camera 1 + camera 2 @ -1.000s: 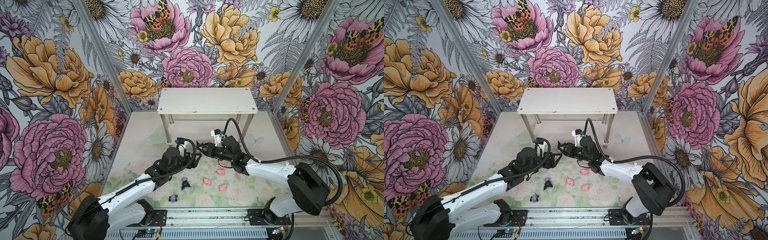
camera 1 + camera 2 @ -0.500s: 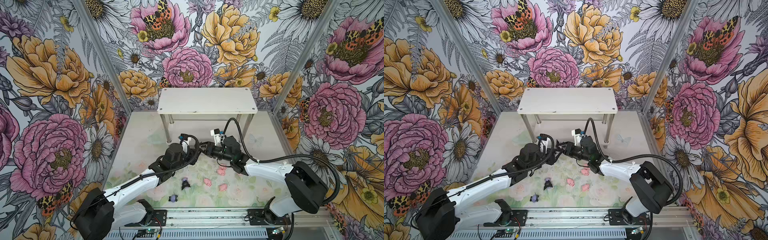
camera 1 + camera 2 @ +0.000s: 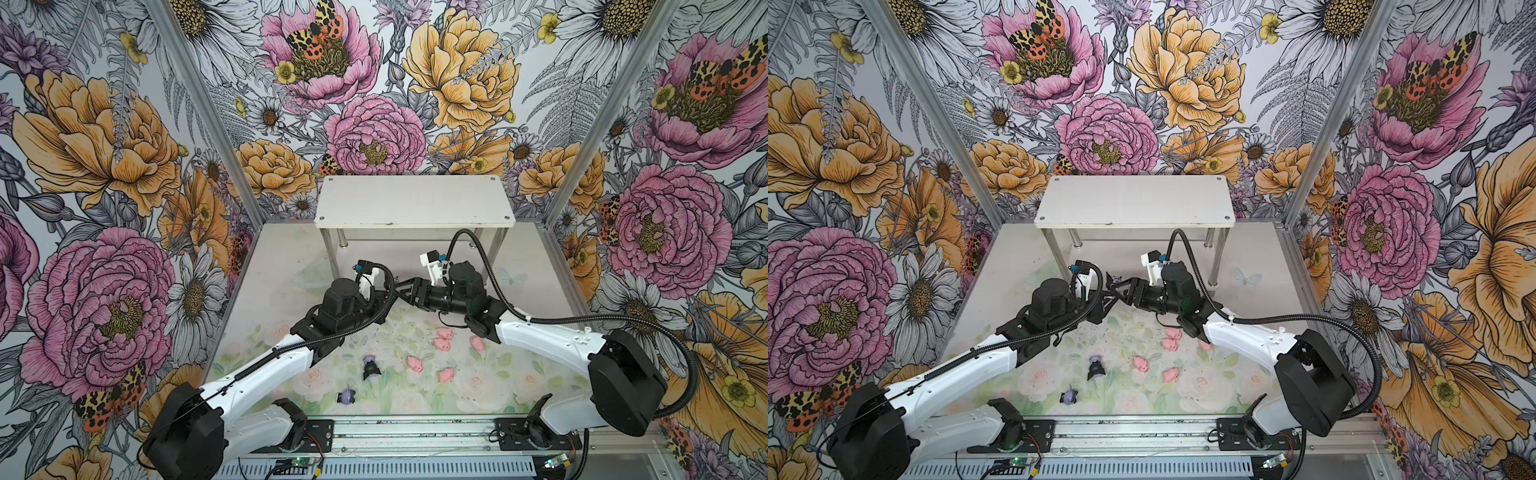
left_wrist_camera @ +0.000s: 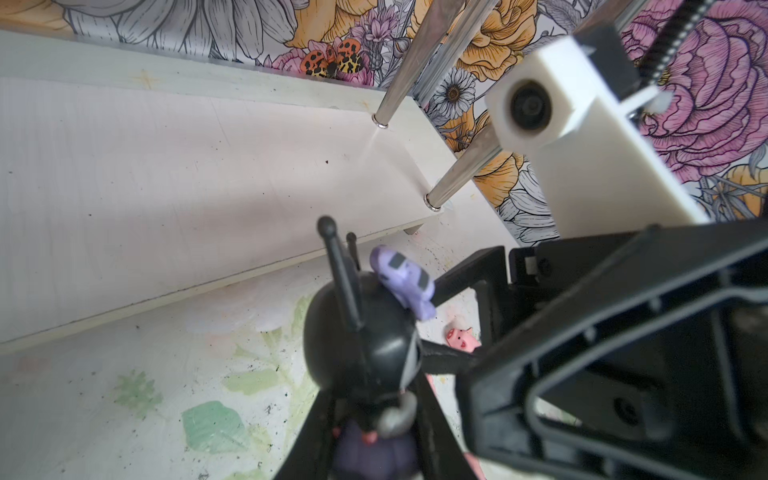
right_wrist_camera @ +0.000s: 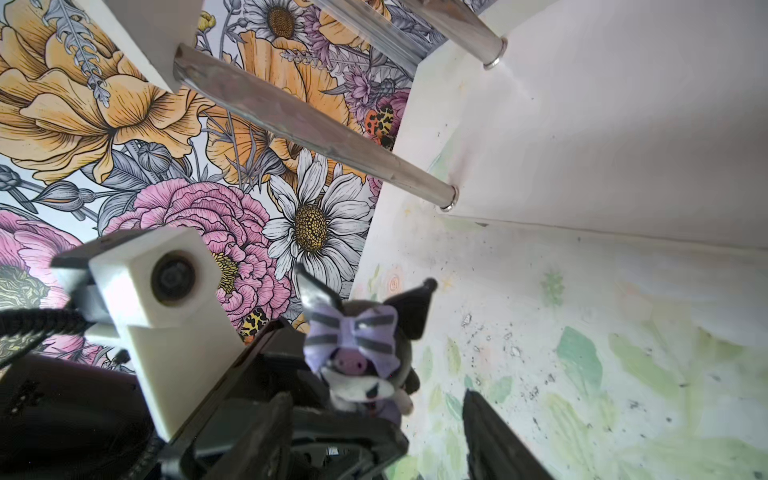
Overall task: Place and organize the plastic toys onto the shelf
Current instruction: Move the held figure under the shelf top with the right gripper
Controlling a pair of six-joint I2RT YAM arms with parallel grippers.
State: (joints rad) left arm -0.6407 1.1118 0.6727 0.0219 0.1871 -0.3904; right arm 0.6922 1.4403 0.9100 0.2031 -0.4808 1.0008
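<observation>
Enclosure walls [image 3: 104, 166]: large floral print, on three sides of the table.

Table [image 3: 519, 374]: pale flower-printed surface with dark specks.

Shelf [image 3: 411, 199]: white, two-tier, on shiny metal posts, set against the rear wall. Lower tier [image 4: 166, 187] close to table level.

Left arm [image 3: 266, 370] and right arm [image 3: 548, 340]: both extended toward the centre, meeting tip to tip in front of the shelf.

Left gripper [image 4: 370, 419]: clamped on the held black-and-lavender figure [image 4: 365, 345] at its lower body. Head, pointed ears and striped lavender bow projecting beyond the fingers. Raised off the table, just in front of the lower tier's front edge.

Right gripper [image 5: 378, 428]: jaws parted, one finger on each side of the same figure. One finger visibly clear of it; contact at the other not discernible.

Remaining toys: all on the table, well apart from the shelf.
- Second black-and-lavender figure [image 3: 371, 369] near the centre.
- Third black-and-lavender figure [image 3: 346, 397] nearer the front edge.
- Rearmost pig [image 3: 444, 332], with adjoining pig [image 3: 440, 343] just beside it.
- Right-hand pig [image 3: 476, 341] at the edge of the right arm.
- Centre pig [image 3: 415, 364].
- Front pig [image 3: 446, 375].
</observation>
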